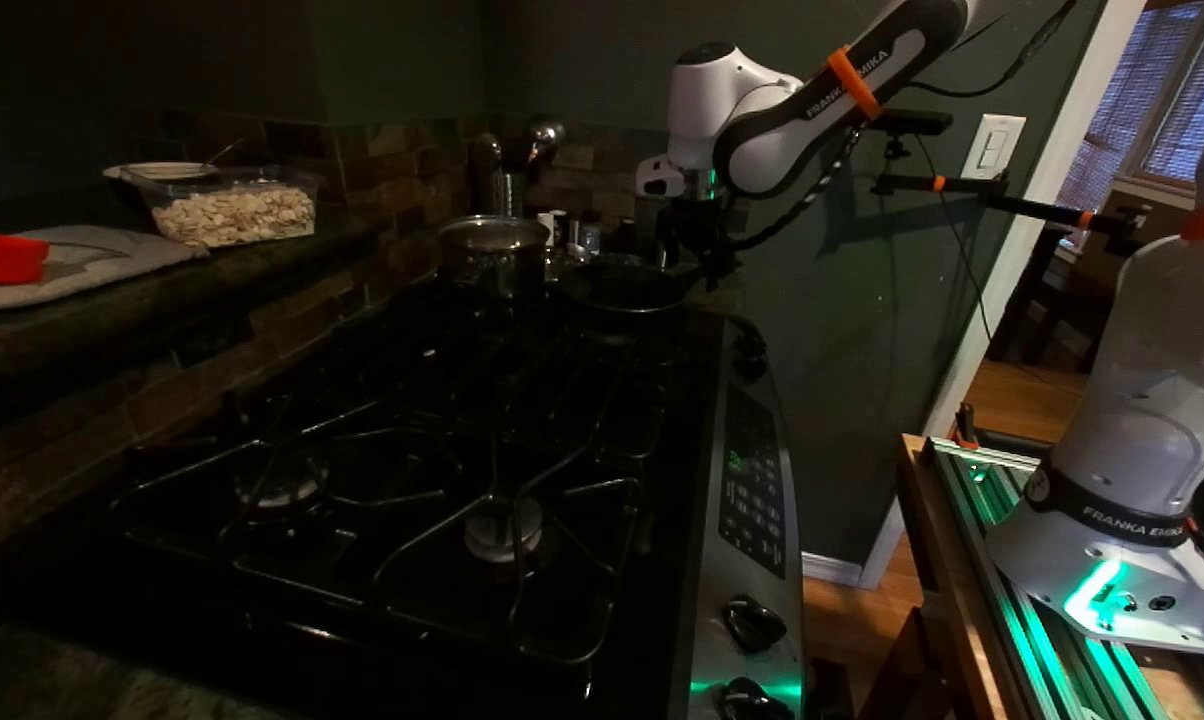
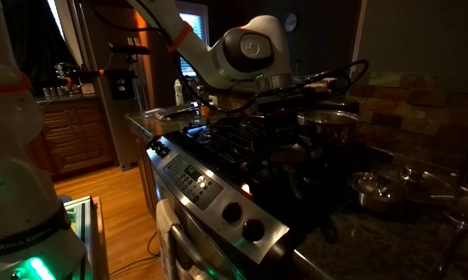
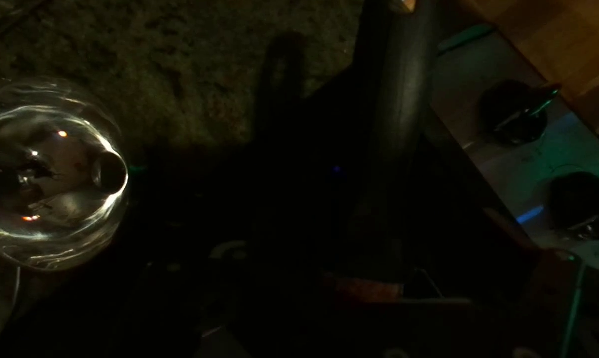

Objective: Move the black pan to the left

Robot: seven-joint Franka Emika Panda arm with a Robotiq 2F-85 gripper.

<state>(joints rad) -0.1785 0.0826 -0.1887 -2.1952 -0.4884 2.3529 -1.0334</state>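
Note:
The black pan (image 1: 622,288) sits at the far end of the dark stove (image 1: 502,400), beside a steel pot (image 1: 493,255). In an exterior view the pan (image 2: 290,153) is mostly hidden under my gripper, with its handle pointing toward the counter. In the wrist view the dark handle (image 3: 404,89) runs upright through the picture. My gripper (image 2: 289,152) is low over the pan's handle end; it also shows in an exterior view (image 1: 699,268). Its fingers look spread apart with the handle between them. The picture there is very dark, and contact is hard to tell.
The steel pot (image 2: 329,121) stands close behind the gripper. A small steel bowl (image 2: 378,190) and a glass lid (image 2: 428,184) lie on the counter by the pan. The bowl also shows in the wrist view (image 3: 55,174). Stove knobs (image 3: 513,114) line the front edge.

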